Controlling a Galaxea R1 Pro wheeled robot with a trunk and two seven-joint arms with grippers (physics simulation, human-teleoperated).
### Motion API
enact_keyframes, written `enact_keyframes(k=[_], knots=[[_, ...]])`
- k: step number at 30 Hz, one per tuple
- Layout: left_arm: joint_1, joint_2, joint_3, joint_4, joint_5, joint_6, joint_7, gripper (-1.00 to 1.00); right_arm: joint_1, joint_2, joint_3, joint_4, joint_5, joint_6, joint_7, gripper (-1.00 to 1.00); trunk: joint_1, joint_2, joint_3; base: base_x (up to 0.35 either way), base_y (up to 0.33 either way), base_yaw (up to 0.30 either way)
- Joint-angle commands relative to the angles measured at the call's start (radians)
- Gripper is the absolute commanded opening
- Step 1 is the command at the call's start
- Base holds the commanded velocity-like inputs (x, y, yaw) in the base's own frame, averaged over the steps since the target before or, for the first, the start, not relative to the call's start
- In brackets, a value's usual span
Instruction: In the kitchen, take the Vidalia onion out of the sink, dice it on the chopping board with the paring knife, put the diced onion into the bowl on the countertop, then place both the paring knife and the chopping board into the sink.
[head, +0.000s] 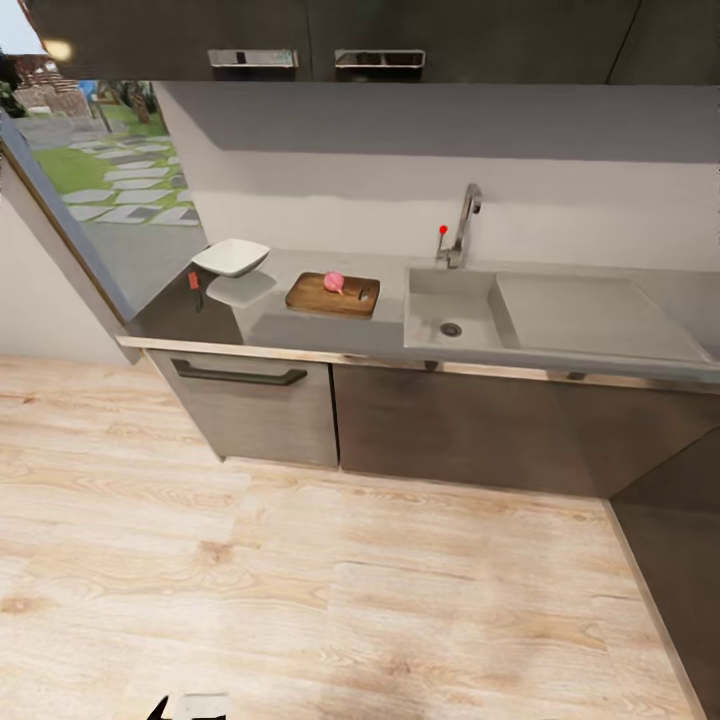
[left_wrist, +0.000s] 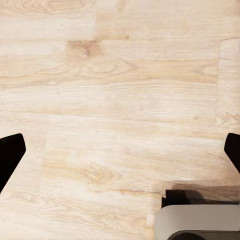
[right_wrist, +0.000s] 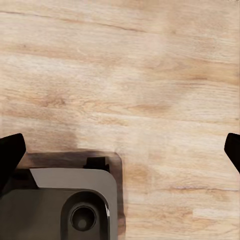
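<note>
The onion (head: 333, 282) is seen resting on the board (head: 332, 295), at nine o'clock from the sink (head: 449, 310); the bowl (head: 231, 257) and, apparently, the knife (head: 195, 287) lie farther left on the tabletop (head: 270, 325). Both tools, left (left_wrist: 120, 150) and right (right_wrist: 120, 150), are held spread over the floor (head: 300, 580).

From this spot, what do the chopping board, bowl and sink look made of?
Chopping board: looks like wood, brown with visible grain, matte.
Bowl: plain white and smooth, probably ceramic or plastic; the render leaves it open.
Sink: flat grey, likely brushed metal with a dull finish. The tap shines more, chrome-like.
</note>
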Motion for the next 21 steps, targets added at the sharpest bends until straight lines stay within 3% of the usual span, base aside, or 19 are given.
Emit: enact_keyframes(k=[1,21], knots=[[-0.001,-0.001,-0.009,0.003,0.004,-0.004,0.004,1.0,0.0,-0.001,0.008,-0.001,-0.005,-0.002,-0.006,1.0,0.0,-0.001,0.0,0.0,0.0,0.0],[-0.001,0.0,-0.008,0.003,0.004,-0.004,0.004,1.0,0.0,-0.001,0.008,-0.001,-0.005,-0.002,-0.006,1.0,0.0,-0.001,0.032,0.0,0.0,0.0]])
